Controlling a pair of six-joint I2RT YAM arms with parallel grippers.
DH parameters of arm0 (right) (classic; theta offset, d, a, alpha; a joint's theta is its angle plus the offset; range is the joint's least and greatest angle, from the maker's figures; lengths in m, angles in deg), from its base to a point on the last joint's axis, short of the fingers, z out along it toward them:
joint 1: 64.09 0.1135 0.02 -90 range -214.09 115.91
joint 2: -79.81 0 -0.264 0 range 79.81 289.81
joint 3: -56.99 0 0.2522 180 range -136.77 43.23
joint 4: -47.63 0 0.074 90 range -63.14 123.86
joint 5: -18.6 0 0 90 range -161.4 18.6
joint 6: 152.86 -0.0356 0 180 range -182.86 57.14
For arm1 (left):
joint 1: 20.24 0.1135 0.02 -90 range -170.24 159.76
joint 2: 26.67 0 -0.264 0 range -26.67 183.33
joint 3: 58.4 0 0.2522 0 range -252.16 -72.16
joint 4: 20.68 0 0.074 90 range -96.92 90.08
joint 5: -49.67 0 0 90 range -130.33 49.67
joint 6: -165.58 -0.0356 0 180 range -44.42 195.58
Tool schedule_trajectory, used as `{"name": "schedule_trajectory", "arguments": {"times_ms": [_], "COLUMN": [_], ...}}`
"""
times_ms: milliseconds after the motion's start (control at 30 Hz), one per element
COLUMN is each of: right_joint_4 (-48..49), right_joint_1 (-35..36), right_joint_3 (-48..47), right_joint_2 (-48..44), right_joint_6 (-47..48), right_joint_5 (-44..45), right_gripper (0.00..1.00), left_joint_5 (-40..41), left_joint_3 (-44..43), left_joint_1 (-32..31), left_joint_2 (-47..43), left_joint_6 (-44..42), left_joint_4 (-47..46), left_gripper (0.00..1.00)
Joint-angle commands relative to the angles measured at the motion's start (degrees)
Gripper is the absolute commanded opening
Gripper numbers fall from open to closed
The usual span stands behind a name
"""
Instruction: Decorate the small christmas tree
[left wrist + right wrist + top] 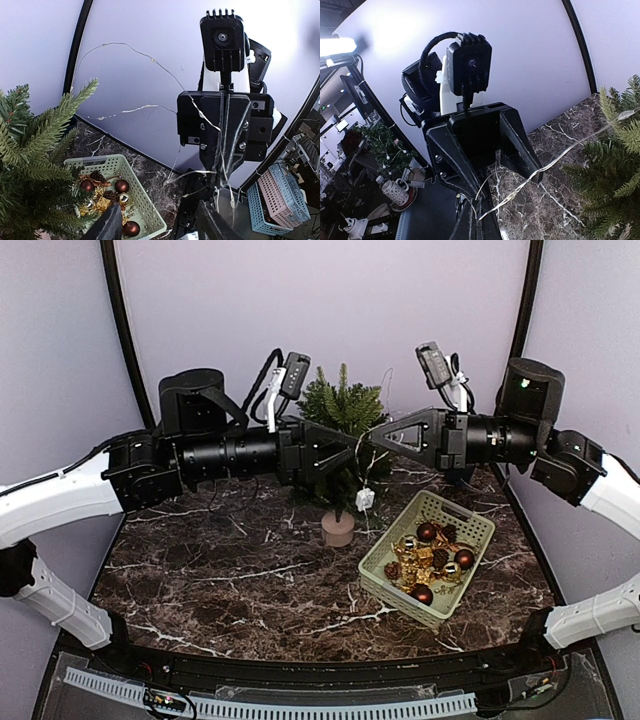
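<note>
The small christmas tree [342, 405] stands in its beige pot [338, 528] at the table's back centre, between both grippers. A thin light string [570, 152] runs from its branches [615, 165] to my right gripper [481, 205], which is shut on it. A small white battery box [365, 498] hangs from the string beside the trunk. My left gripper [159, 220] is open, level with the tree and facing the right gripper [223, 150]. The string crosses one left fingertip [535, 172]. In the top view the left gripper [335, 455] and right gripper [378, 438] nearly meet.
A pale green basket [470, 515] sits right of the pot, holding brown baubles [427, 532], gold ornaments and pine cones. In the left wrist view the basket [145, 205] lies below my fingers. Curved grey walls close the back and sides.
</note>
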Motion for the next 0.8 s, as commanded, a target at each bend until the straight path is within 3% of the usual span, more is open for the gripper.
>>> {"name": "schedule_trajectory", "arguments": {"times_ms": [0, 167, 233, 267, 333, 467, 633, 767], "right_joint_4": [3.62, 3.15, 3.00, 2.91, 2.47, 1.41, -3.38, -6.44], "right_joint_1": [1.03, 1.41, 1.44, 1.44, 1.44, 1.44, 1.44, 1.35], "right_joint_3": [-1.83, -2.12, -1.90, -1.70, -1.45, -0.90, -0.46, 0.26], "right_joint_2": [0.40, 0.85, 0.85, 0.76, 0.61, 0.32, -1.01, -3.51], "right_joint_6": [-0.39, -0.17, 0.00, 0.02, 0.25, 0.36, 1.82, 2.53], "right_joint_5": [-2.58, -3.14, -2.36, -1.73, -0.49, 0.58, 3.67, 7.02], "right_gripper": [0.00, 0.00, 0.00, 0.00, 0.00, 0.01, 0.44, 0.64], "left_joint_5": [-1.88, -3.99, -4.83, -4.96, -3.82, 1.38, 5.37, 9.46], "left_joint_3": [-1.38, -2.91, -2.70, -2.58, -2.05, 1.89, 4.31, 5.85], "left_joint_1": [-0.23, -0.23, -0.23, -0.23, -0.23, -0.16, -0.14, -0.14], "left_joint_2": [1.31, 3.17, 3.25, 3.20, 2.41, -2.70, -9.36, -14.46], "left_joint_6": [0.42, 0.58, 0.81, 0.81, 0.74, 0.18, -1.55, -2.75], "left_joint_4": [-0.69, -1.82, -3.03, -3.21, -2.83, -2.74, 0.66, 5.09], "left_gripper": [0.52, 0.48, 0.37, 0.22, 0.04, 0.00, 0.00, 0.00]}}
